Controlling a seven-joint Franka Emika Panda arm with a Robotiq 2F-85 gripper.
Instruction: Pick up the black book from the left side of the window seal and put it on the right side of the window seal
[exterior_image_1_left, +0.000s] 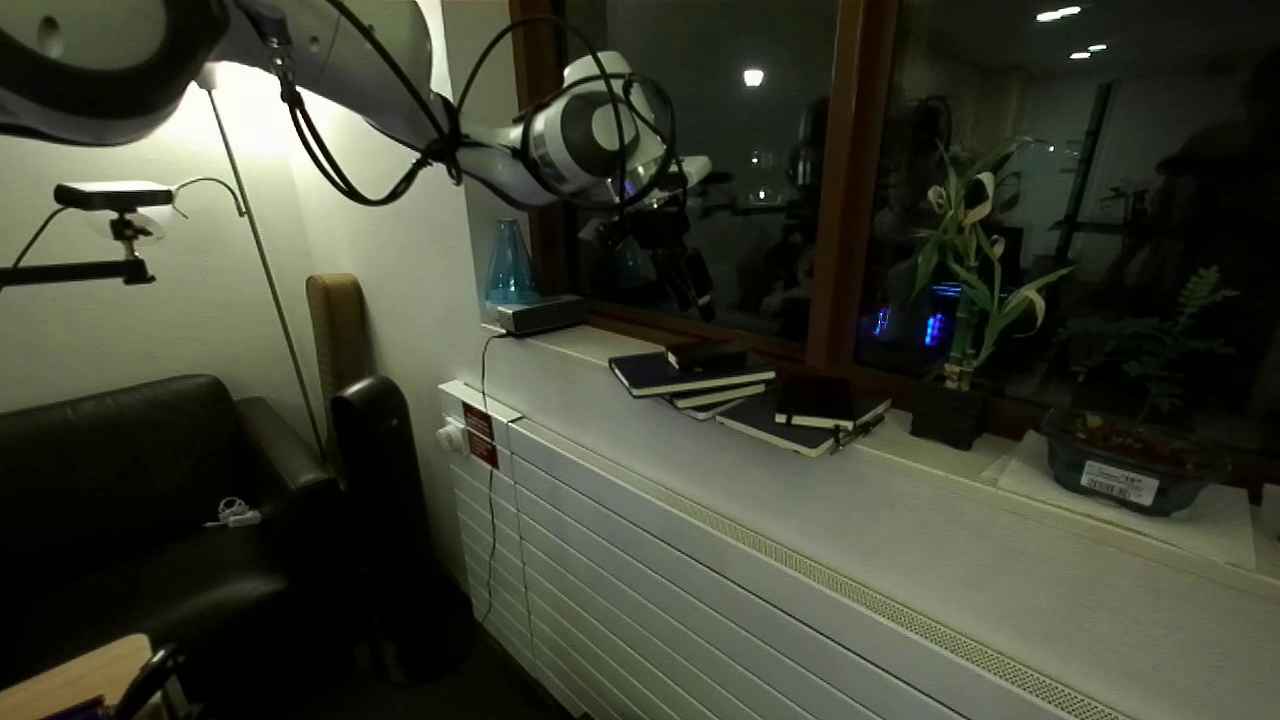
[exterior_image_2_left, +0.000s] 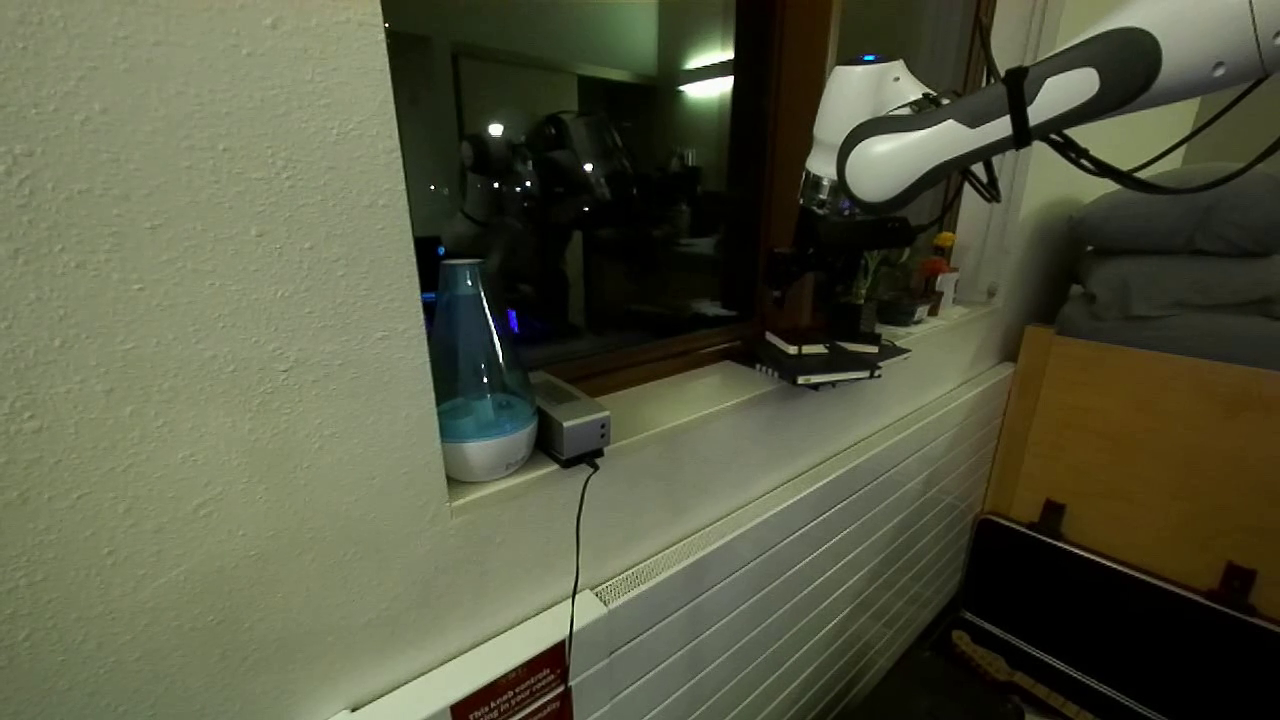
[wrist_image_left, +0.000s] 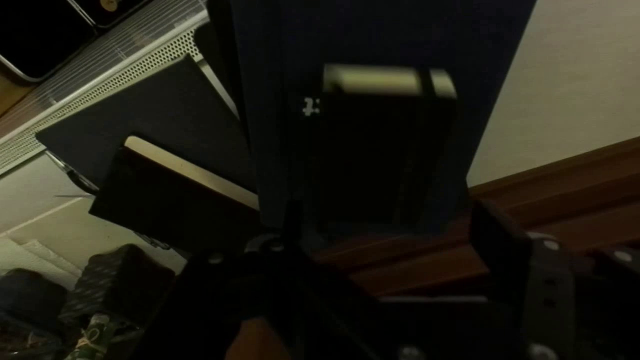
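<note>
The small black book (exterior_image_1_left: 706, 356) lies flat on top of a wider dark blue book (exterior_image_1_left: 655, 374) on the window seal (exterior_image_1_left: 610, 348). It also shows in an exterior view (exterior_image_2_left: 797, 342), and its pale page edge faces up in the wrist view (wrist_image_left: 372, 155). My gripper (exterior_image_1_left: 690, 303) hangs above the books, pointing down, with a gap between fingertips and book. In the wrist view the fingers of the gripper (wrist_image_left: 386, 217) are spread wide with nothing between them. The black book's lower end lies near the fingertips there.
Another dark book (exterior_image_1_left: 815, 402) and several notebooks lie beside the stack, with a pen at their edge. A potted bamboo (exterior_image_1_left: 950, 412) and a planter (exterior_image_1_left: 1135, 470) stand farther along. A blue humidifier (exterior_image_2_left: 487, 400) and grey box (exterior_image_2_left: 572, 420) stand at the opposite end. The window frame (exterior_image_1_left: 835, 200) is close behind.
</note>
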